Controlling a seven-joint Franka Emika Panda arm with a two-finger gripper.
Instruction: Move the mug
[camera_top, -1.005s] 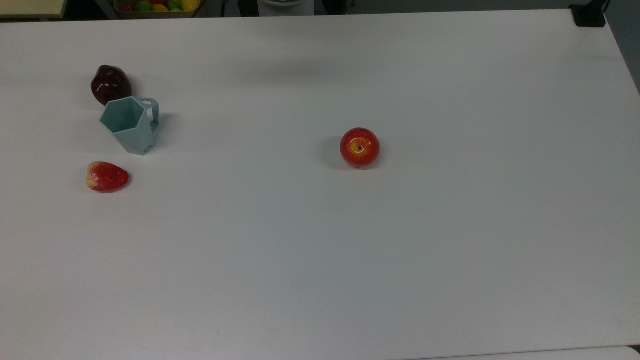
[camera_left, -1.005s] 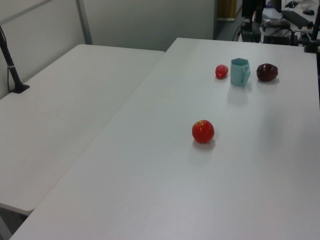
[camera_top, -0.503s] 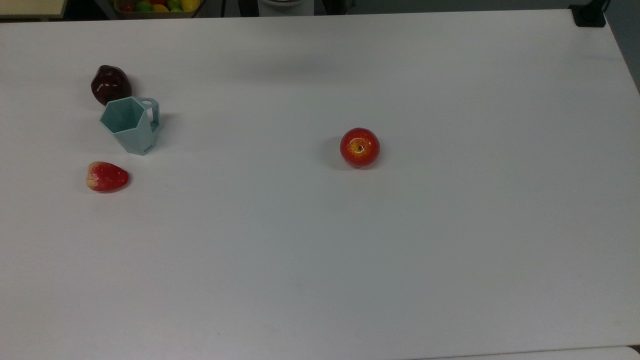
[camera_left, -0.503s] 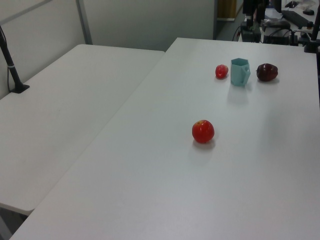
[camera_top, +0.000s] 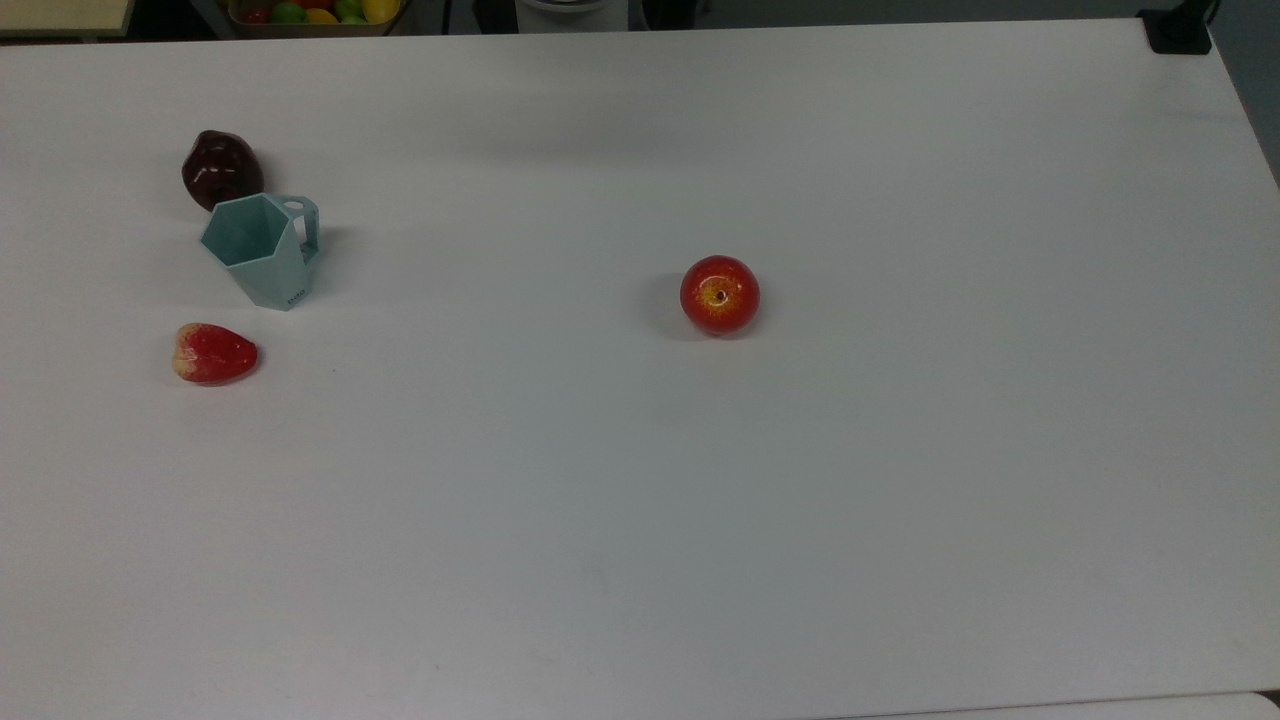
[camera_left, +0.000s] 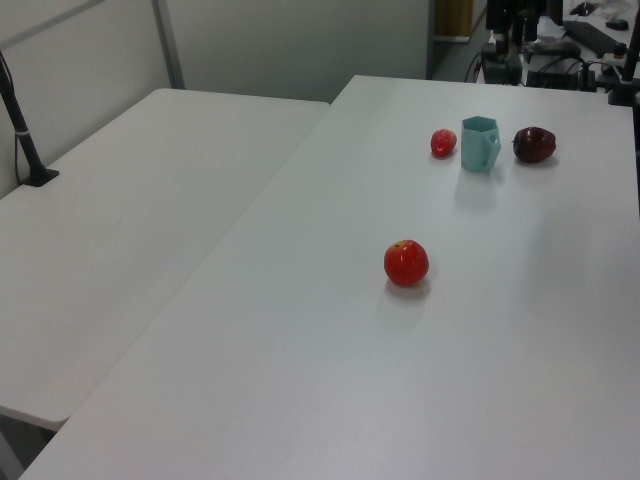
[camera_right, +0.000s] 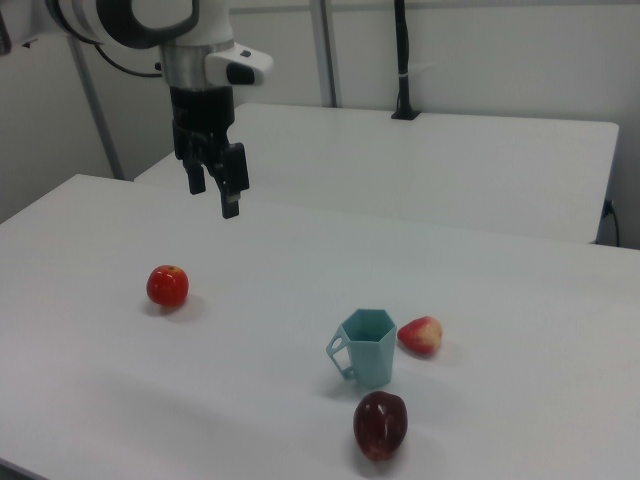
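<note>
Nothing on the bench (camera_top: 900, 500) has shifted since the earlier frames: mug and fruit lie as they did. The white bench spans the top view; a second white table (camera_left: 130, 230) adjoins it in the left view. In the right view the end effector (camera_right: 212, 195) hangs in the air above the bench, its two fingers apart and grasping nothing, at about eleven o'clock from the mug. The pale teal mug (camera_top: 262, 250) stands upright and empty toward nine o'clock in the top view, handle at its two o'clock. A dark red fruit (camera_top: 221, 169) sits just beside it at eleven o'clock, a red-and-cream fruit (camera_top: 214, 353) near it at seven. The red apple (camera_top: 720, 294) rests well apart, near the bench's middle. A bin of fruit (camera_top: 312, 14) sits beyond the far edge
</note>
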